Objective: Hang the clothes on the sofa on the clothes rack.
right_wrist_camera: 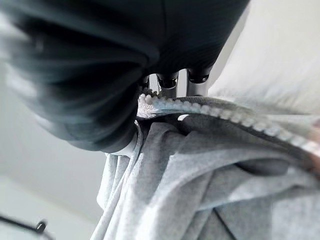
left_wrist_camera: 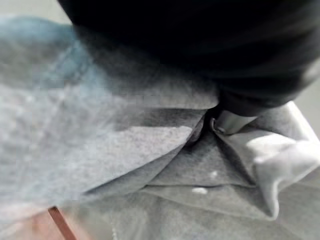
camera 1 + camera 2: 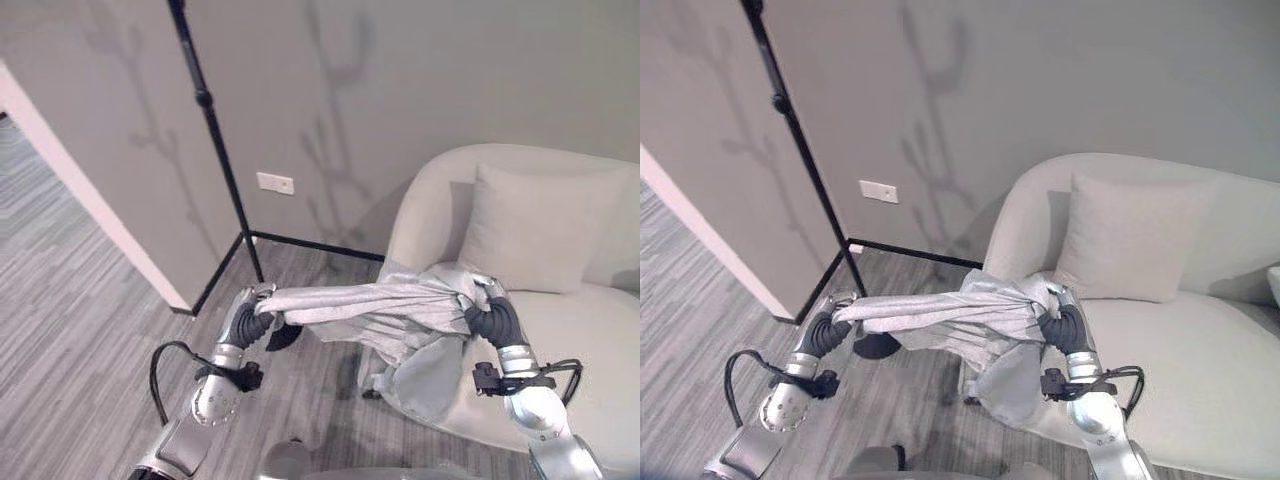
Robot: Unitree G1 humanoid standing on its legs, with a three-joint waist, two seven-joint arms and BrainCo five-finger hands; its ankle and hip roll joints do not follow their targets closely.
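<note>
Garment (image 3: pixel 375 310) sags soft and light between my hands; left hand (image 3: pixel 256 318) at nine o'clock, right hand (image 3: pixel 488 312) at three, both clenched on cloth. I'd grip its firmer zipper edge (image 1: pixel 220 107); rack pole (image 3: pixel 215 140) stands at eleven.

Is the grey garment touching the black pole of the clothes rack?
Apart. In the left eye view the grey garment hangs between both hands, with its left end passing in front of the black pole.

Soft, even light — branching shadows fall on the wall (image 3: pixel 400 110); both wrist views are blurred.
</note>
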